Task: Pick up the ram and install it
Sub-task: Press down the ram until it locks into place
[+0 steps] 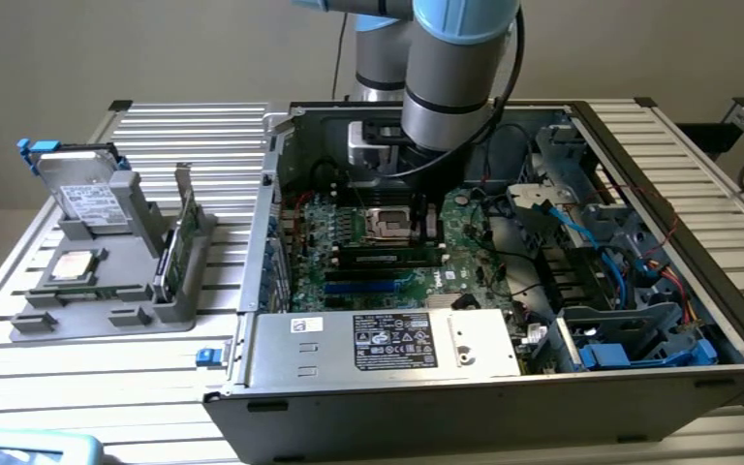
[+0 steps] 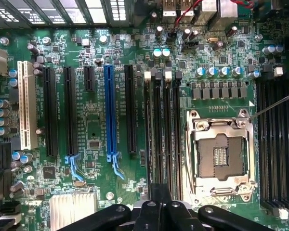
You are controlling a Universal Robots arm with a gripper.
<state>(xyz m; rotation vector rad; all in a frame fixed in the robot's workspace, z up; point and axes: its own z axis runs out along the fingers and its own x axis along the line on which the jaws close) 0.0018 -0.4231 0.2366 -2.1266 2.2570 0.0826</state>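
fingers of the gripper (image 2: 154,198) are pressed together with nothing i can make out between them, hanging over the board (image 2: 94,130) inside the case (image 1: 476,407). the ram (image 1: 387,259) looks to be lying in the dark slots just this side of the socket (image 2: 220,156), but i can't tell if it's clicked fully home. the worry: a half-seated stick lifting at one end, or those closed fingers clipping the open socket beside it. now the boxes, near to far: the case holds the labelled power supply (image 1: 391,341) up front, a blue-clipped drive bay (image 1: 631,339) and loose cables (image 1: 566,218) to the exterior view's right, and the board behind. the grey tray (image 1: 36,325) on the exterior view's left carries a chip (image 1: 75,263), a green card (image 1: 178,242) on edge, and a hard drive (image 1: 88,199) at the back.
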